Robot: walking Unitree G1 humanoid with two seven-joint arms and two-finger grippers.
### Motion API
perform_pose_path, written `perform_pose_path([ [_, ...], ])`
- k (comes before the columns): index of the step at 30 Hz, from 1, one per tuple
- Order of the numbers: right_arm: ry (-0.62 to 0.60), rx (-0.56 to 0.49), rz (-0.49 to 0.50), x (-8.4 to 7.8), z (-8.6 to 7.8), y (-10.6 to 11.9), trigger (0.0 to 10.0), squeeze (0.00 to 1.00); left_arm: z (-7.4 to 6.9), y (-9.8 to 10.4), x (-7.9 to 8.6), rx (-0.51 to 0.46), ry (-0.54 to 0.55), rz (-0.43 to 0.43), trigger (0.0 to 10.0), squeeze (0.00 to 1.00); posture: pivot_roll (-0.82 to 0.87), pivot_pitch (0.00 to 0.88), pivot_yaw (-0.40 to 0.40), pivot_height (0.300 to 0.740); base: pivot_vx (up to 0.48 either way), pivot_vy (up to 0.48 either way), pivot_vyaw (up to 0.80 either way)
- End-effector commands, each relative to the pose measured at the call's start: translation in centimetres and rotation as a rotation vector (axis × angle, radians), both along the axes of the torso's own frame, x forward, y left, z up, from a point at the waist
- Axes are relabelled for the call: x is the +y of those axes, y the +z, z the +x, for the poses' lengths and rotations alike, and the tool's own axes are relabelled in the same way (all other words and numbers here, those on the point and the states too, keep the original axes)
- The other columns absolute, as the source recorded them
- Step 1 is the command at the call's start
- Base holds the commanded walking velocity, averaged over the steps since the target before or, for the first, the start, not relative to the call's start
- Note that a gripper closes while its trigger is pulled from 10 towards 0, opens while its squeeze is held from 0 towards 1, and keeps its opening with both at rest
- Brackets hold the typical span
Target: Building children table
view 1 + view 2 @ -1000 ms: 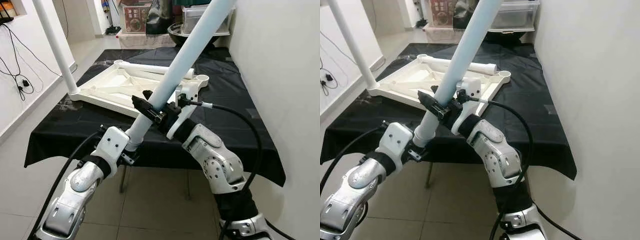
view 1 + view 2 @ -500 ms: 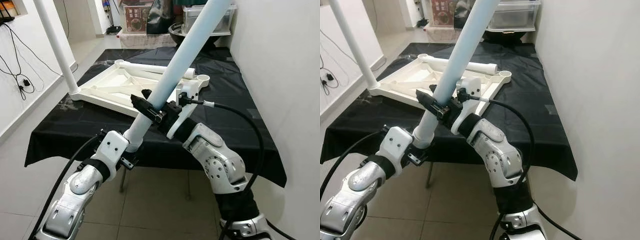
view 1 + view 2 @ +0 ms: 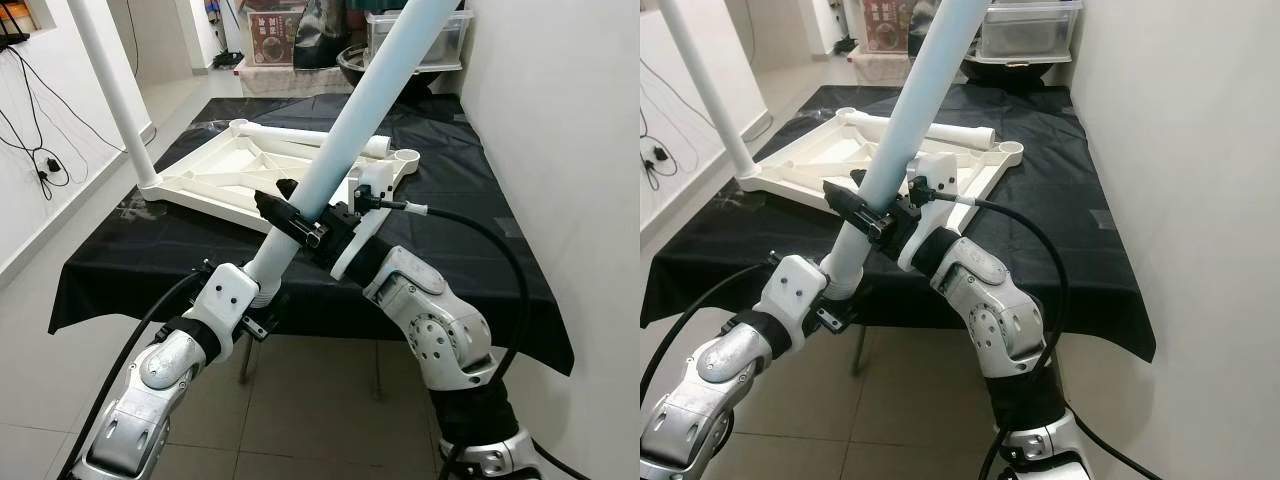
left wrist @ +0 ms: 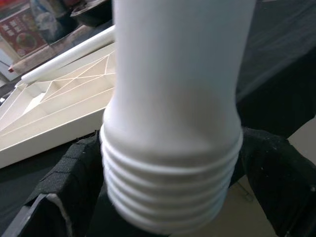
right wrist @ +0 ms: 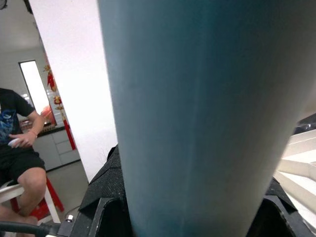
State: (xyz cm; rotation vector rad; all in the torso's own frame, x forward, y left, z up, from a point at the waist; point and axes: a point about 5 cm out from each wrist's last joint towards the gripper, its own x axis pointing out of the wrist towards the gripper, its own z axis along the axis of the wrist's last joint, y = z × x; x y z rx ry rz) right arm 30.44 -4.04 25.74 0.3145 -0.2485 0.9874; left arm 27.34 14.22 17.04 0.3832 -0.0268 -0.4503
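Observation:
A long pale blue table leg [image 3: 360,110] slants up from lower left to upper right in front of me. My right gripper [image 3: 292,218] is shut around its lower shaft. My left gripper [image 3: 258,300] holds its white threaded end [image 4: 170,182], black fingers [image 4: 74,182] closed on either side. Behind lies the white table top [image 3: 250,175] upside down on a table with a black cloth [image 3: 440,210]. One white leg [image 3: 110,90] stands upright in its near left corner. Another white leg [image 3: 300,135] lies across its far edge.
A white wall [image 3: 560,150] runs close along the right of the table. Boxes and a clear bin [image 3: 415,35] are stacked beyond the far end. Cables [image 3: 35,150] hang on the left wall. A person [image 5: 17,143] sits on a white seat, seen in the right wrist view.
The held leg and the right gripper have shifted slightly to the left; the left wrist sits a little lower. The table top has not moved.

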Motion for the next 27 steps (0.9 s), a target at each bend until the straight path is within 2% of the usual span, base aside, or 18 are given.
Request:
perform_pose_path([
  [1, 0.04, 0.003, 0.005, 0.58, -0.6, -0.08, 10.0, 0.0, -0.06, -0.54, -0.43, 0.024, -0.038, 0.006, 10.0, 0.0, 0.0, 0.067, 0.036, 0.74, 0.0, 0.0, 0.0],
  [10, 0.052, 0.011, -0.001, 0.83, -0.81, -0.36, 10.0, 0.0, 0.05, -0.72, -0.94, 0.026, -0.06, 0.01, 10.0, 0.0, 0.0, 0.065, 0.037, 0.74, 0.0, 0.0, 0.0],
  [11, 0.052, 0.013, -0.002, 0.83, -0.82, -0.38, 10.0, 0.0, 0.07, -0.78, -0.88, 0.029, -0.055, 0.009, 8.7, 0.0, 0.0, 0.065, 0.037, 0.74, 0.0, 0.0, 0.0],
  [12, 0.052, 0.013, -0.002, 0.83, -0.82, -0.38, 10.0, 0.0, 0.07, -0.78, -0.88, 0.029, -0.055, 0.009, 8.7, 0.0, 0.0, 0.065, 0.037, 0.74, 0.0, 0.0, 0.0],
  [13, 0.049, 0.012, -0.002, 0.79, -0.79, -0.35, 10.0, 0.0, 0.07, -0.93, -0.78, 0.034, -0.05, 0.01, 0.0, 0.0, 0.0, 0.065, 0.037, 0.74, 0.0, 0.0, 0.0],
  [25, 0.012, 0.044, 0.021, 0.5, -0.23, -0.1, 10.0, 0.0, -0.1, -1.4, -0.78, 0.041, -0.047, 0.015, 0.0, 0.0, 0.0, 0.056, 0.043, 0.74, 0.0, 0.0, 0.0],
  [26, 0.01, 0.047, 0.025, 0.47, -0.2, -0.07, 10.0, 0.0, -0.11, -1.46, -0.75, 0.044, -0.044, 0.016, 4.9, 0.0, 0.0, 0.056, 0.043, 0.74, 0.0, 0.0, 0.0],
  [27, 0.009, 0.049, 0.028, 0.45, -0.19, -0.06, 10.0, 0.0, -0.12, -1.5, -0.73, 0.047, -0.042, 0.017, 4.9, 0.0, 0.0, 0.056, 0.043, 0.74, 0.0, 0.0, 0.0],
])
